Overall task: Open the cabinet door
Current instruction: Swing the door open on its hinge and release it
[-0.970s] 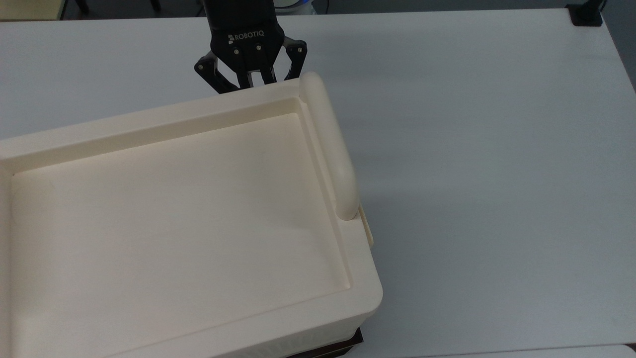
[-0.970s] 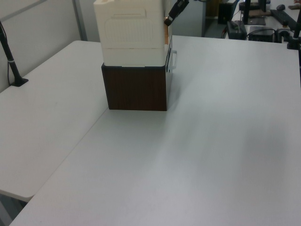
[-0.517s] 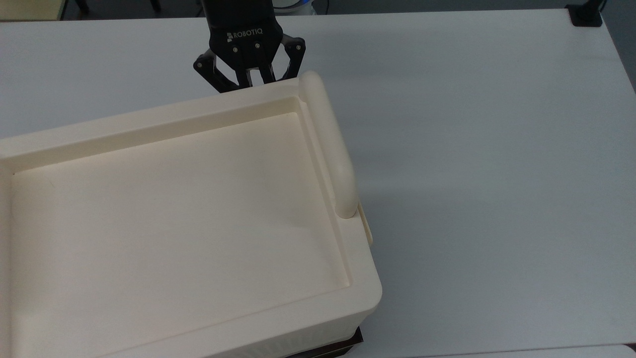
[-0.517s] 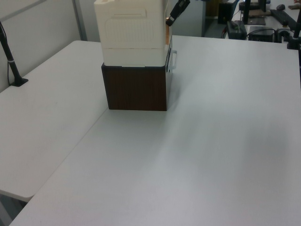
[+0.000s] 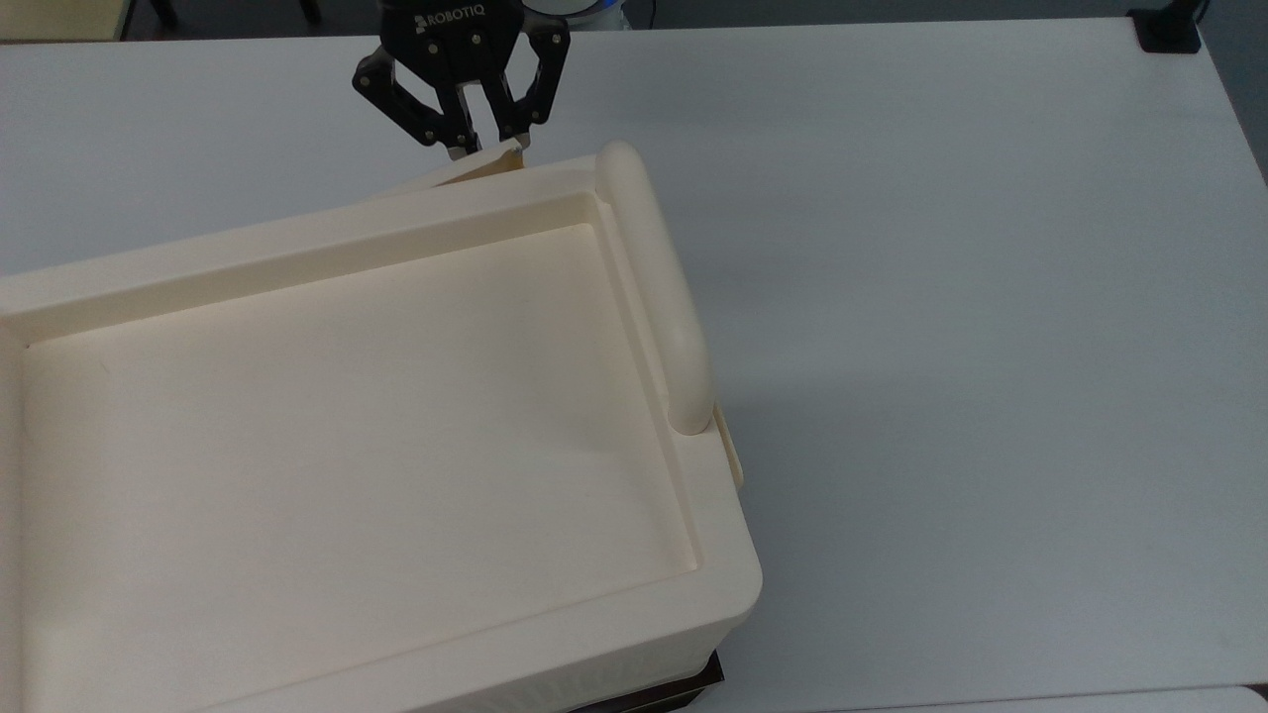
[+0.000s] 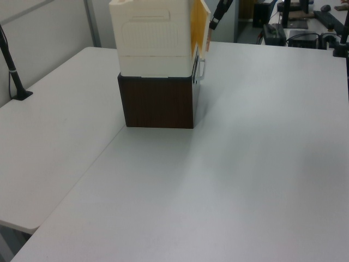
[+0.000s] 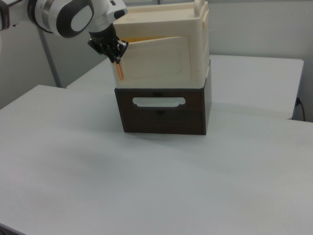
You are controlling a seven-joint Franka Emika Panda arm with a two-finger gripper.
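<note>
Readable text: one brand name, on the gripper.

In the top view, the word "ROBOTIQ" stands in white capital letters, with a small white logo mark just before it, on the black body of the gripper, near the top edge of the picture. On the cabinet, on the cabinet door and on the white table no letters, numbers or labels can be read in the top view, the left view or the right view.

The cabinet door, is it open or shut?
Partly open. The cabinet door swings away from the cabinet, its free edge at the gripper.
</note>
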